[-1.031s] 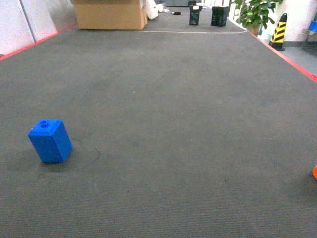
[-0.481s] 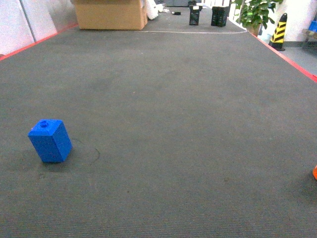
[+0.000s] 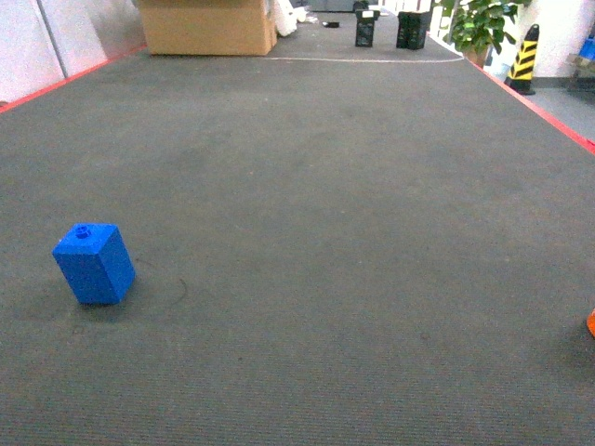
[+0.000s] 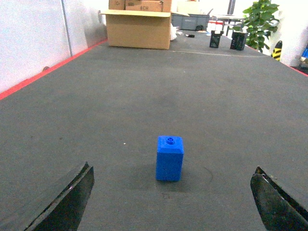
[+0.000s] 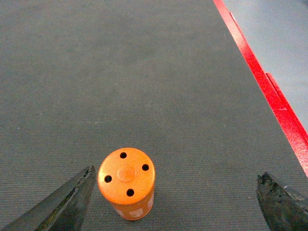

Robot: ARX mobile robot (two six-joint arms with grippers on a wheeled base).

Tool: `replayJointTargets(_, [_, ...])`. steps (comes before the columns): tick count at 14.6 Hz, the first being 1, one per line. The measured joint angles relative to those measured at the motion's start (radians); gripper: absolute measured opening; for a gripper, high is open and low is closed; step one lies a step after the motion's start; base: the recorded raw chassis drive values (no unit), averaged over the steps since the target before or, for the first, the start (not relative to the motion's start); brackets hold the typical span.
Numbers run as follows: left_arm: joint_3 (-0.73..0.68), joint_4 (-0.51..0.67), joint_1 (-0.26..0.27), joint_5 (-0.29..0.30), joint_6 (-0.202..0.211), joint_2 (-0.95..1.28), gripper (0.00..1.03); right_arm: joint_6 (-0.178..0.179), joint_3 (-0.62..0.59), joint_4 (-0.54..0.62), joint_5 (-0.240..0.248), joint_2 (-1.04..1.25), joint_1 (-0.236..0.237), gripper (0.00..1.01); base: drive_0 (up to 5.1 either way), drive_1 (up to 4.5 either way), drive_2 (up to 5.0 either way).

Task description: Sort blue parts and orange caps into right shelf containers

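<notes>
A blue part point(image 3: 93, 263) stands upright on the dark grey mat at the left of the head view, its round stud on top. In the left wrist view that blue part point(image 4: 170, 158) sits centred ahead of my left gripper point(image 4: 173, 204), which is open and apart from it. An orange cap point(image 5: 127, 183), a short cylinder with several holes in its top, stands just inside the left finger of my open right gripper point(image 5: 173, 202). Only a sliver of the orange cap point(image 3: 591, 322) shows at the head view's right edge. The shelf and its containers are mostly out of view.
A red border point(image 3: 548, 111) runs along the mat's right side, close to the cap point(image 5: 269, 91). At the far end stand a cardboard box point(image 3: 206, 26), two black objects point(image 3: 365, 28), a potted plant point(image 3: 479, 23) and a yellow-black marker point(image 3: 523, 58).
</notes>
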Motion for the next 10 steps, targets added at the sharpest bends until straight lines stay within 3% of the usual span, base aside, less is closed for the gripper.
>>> replayJointTargets(6, [0.0, 0.0, 0.0, 0.0, 0.0, 0.0, 0.98, -0.008, 0.066, 0.004, 0.012, 0.111, 0.031, 0.98, 0.0, 0.0, 0.0])
replayJointTargets(9, [0.0, 0.0, 0.0, 0.0, 0.0, 0.0, 0.98, -0.026, 0.142, 0.032, 0.059, 0.281, 0.084, 0.98, 0.0, 0.0, 0.0])
replayJointTargets(10, [0.0, 0.0, 0.0, 0.0, 0.0, 0.0, 0.98, -0.033, 0.148, 0.048, 0.076, 0.332, 0.097, 0.88, 0.0, 0.0, 0.0])
